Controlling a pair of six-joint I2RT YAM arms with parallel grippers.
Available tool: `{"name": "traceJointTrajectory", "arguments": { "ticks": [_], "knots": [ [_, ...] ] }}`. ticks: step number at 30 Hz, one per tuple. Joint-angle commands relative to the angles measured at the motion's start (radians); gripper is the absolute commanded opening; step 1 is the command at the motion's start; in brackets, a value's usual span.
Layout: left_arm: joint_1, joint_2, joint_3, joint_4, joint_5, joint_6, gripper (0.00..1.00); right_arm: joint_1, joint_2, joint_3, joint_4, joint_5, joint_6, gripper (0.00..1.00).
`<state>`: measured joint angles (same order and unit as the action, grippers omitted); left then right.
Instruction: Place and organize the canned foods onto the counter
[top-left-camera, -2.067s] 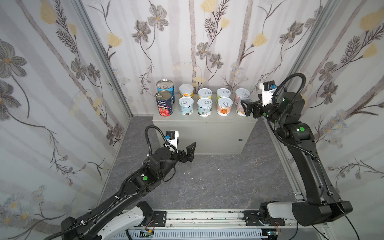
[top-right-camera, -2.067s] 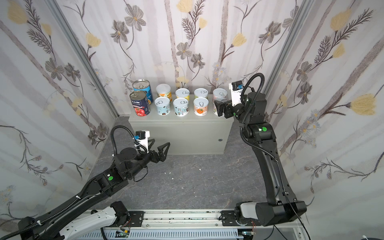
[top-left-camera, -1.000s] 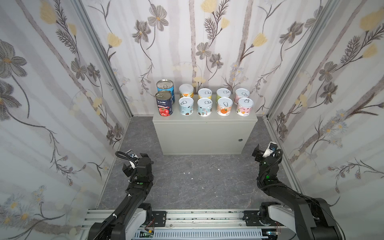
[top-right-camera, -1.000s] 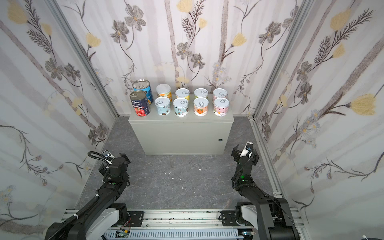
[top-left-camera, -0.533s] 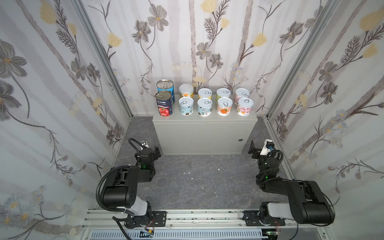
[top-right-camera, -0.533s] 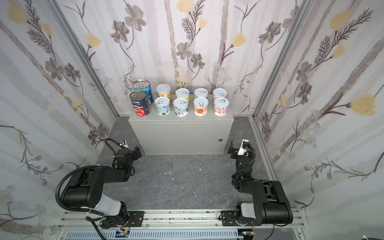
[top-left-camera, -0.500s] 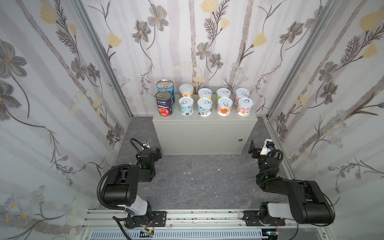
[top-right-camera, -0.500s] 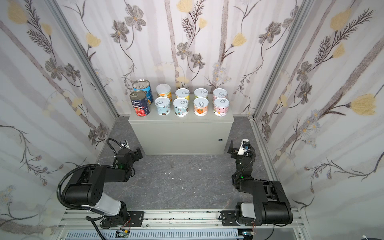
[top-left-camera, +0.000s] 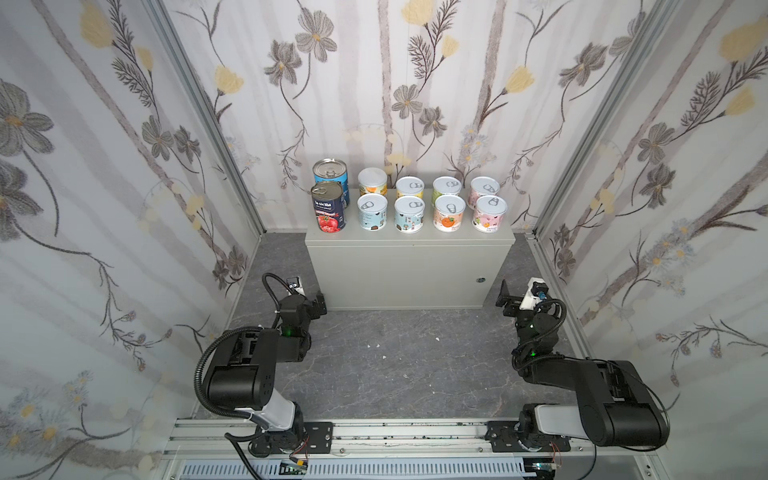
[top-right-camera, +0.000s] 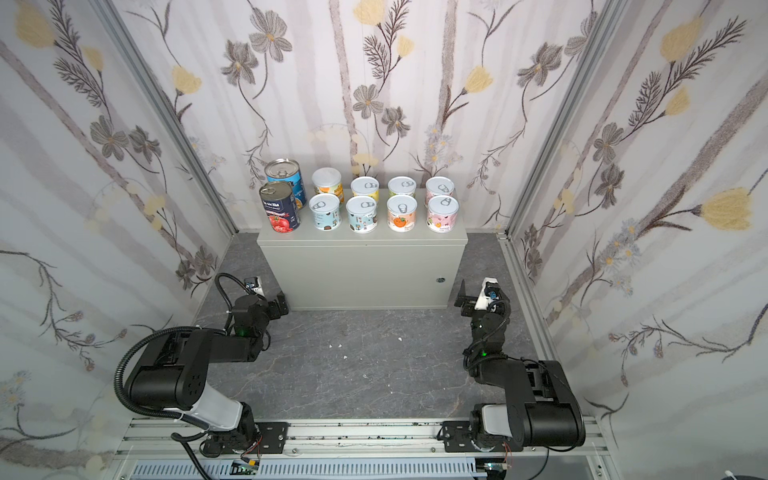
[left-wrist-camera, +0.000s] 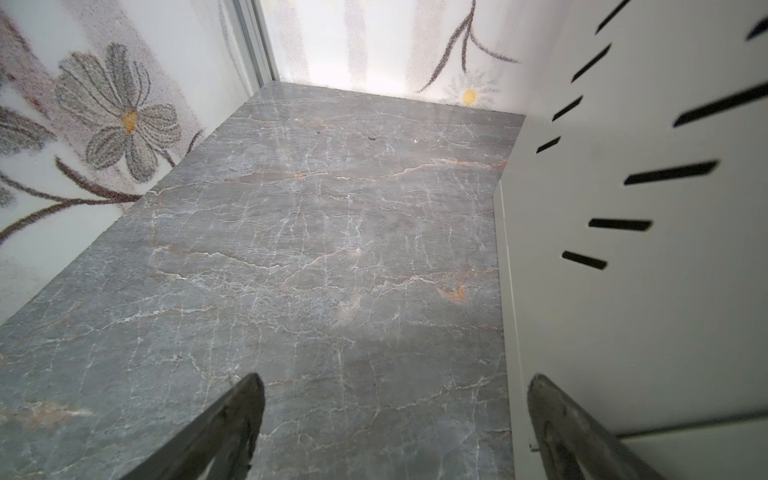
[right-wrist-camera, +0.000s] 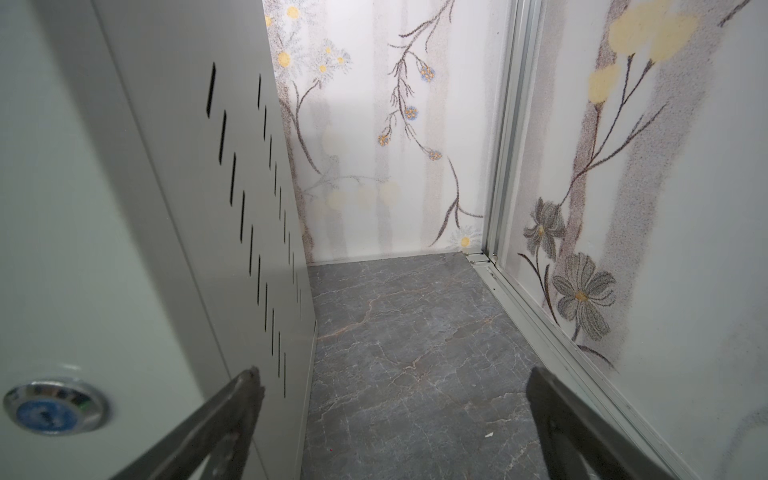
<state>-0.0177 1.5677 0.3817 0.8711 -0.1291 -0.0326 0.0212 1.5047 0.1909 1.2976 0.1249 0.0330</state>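
Two black arms, the left arm (top-left-camera: 241, 370) and the right arm (top-left-camera: 602, 395), sit folded low over the dark, veined marble floor (top-left-camera: 395, 353). The left fingers (left-wrist-camera: 232, 424) and right fingers (right-wrist-camera: 224, 428) are spread wide, gripping nothing. Beyond them a boxy light-grey metal table (top-left-camera: 407, 266), with slotted sides and one round lock (top-left-camera: 480, 280), carries ten upright cans on its flat top: at the left end two taller steel-topped ones, the navy tomato can (top-left-camera: 328, 208) in front of the blue can (top-left-camera: 330, 174), then eight shorter pale-lidded pastel cans (top-left-camera: 409, 214) in two rows of four.

Left arm (top-left-camera: 245, 370), right arm (top-left-camera: 602, 386): black shells, white base links (top-left-camera: 278, 411), looped black cables (top-left-camera: 199, 374), green LEDs (top-left-camera: 286, 331).
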Motion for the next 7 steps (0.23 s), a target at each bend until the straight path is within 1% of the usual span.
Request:
{"name": "traceJointTrajectory", "arguments": {
  "ticks": [1, 7],
  "knots": [
    [0.001, 0.003, 0.007, 0.045, 0.006, 0.007, 1.00, 0.001, 0.003, 0.002, 0.024, -0.013, -0.001, 1.00],
    [0.001, 0.002, 0.007, 0.041, 0.006, 0.008, 1.00, 0.001, 0.003, 0.003, 0.025, -0.013, -0.001, 1.00]
  ]
}}
